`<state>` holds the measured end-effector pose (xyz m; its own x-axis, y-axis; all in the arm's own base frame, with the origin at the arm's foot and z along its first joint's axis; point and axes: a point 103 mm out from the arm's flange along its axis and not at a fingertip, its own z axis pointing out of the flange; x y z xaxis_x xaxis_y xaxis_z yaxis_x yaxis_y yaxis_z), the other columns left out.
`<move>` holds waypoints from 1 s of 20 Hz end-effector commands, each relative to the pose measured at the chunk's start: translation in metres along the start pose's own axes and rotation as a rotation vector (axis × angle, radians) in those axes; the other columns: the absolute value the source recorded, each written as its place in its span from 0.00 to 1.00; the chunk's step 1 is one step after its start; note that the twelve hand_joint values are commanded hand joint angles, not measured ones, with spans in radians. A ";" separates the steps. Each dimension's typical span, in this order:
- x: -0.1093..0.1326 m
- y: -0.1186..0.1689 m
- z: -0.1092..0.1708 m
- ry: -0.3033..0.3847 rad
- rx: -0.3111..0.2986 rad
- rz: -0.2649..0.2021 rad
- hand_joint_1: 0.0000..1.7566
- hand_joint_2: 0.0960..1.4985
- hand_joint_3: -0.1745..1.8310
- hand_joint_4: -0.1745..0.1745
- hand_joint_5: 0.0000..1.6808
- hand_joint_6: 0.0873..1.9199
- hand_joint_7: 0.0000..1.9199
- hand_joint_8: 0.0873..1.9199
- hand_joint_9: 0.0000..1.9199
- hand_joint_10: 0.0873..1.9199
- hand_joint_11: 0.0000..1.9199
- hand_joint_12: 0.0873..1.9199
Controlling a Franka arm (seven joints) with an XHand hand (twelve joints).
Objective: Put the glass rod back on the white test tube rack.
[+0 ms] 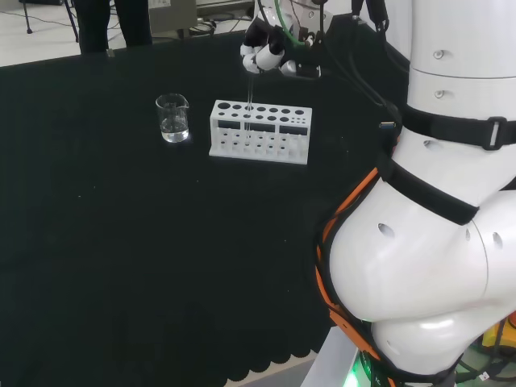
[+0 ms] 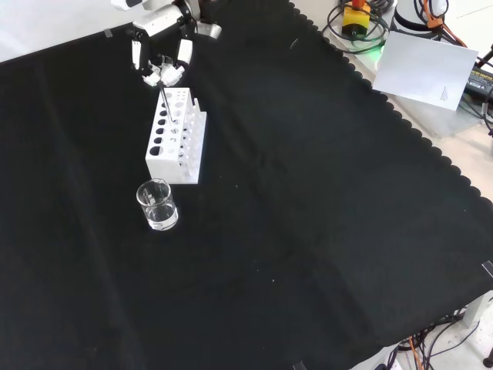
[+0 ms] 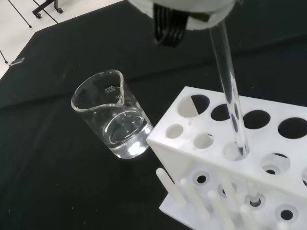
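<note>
closest to me in the front view, bare black cloth on the tabletop, nothing on it. then comes the glass beaker with a little clear liquid in the bottom, standing just beside the near end of the white test tube rack but not touching it. now the rack itself, and this is where it's happening: the glass rod is standing nearly upright with its lower tip already down inside one of the smaller holes in the top plate, as the wrist view shows plainly. beyond that, above the rack's far end, hangs the hand, fingers curled in on the top of the rod, pinching it. in the head view the same story, hand over the rack, thin rod dropping from the fingers into the front row. so by my reckoning the job's most of the way there: rod carried over, lined up, tip in a hole. what's left, i'd say, is lowering it until it seats and letting go, then lifting clear without dragging it back out.
</note>
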<state>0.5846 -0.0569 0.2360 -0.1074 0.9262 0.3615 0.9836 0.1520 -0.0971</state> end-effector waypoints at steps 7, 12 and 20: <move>-0.003 -0.002 0.000 0.024 0.012 -0.011 0.74 0.42 0.44 0.01 0.62 0.46 0.66 0.42 0.89 0.43 0.93 0.32; -0.003 -0.004 -0.003 0.022 0.007 -0.007 0.79 0.33 0.48 0.00 0.51 0.48 0.59 0.42 0.90 0.42 0.94 0.31; 0.000 -0.007 -0.008 0.013 -0.003 -0.009 0.81 0.24 0.56 0.00 0.40 0.50 0.47 0.46 0.90 0.42 0.97 0.33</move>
<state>0.5805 -0.0610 0.2418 -0.1114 0.9198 0.3763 0.9832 0.1572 -0.0933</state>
